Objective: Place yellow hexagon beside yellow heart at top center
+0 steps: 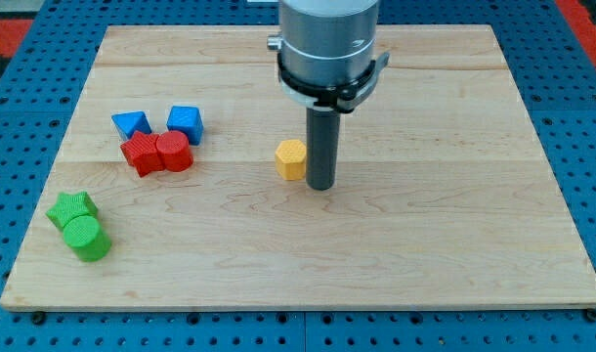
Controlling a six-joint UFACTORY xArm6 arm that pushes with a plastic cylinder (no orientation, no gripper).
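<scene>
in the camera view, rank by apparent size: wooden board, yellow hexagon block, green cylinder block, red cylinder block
1. Wooden board, by far the largest.
2. Green cylinder block, slightly bigger, though it sits nearer the view's bottom.
3. Red cylinder block and yellow hexagon block: too alike to rank.

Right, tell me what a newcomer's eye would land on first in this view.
First the big grey arm housing coming down from the view's top centre, with my tip just to the view's right of the yellow hexagon at mid-board. Then the cluster at the view's left: two blue blocks above two red ones, and two green blocks lower left.
</scene>
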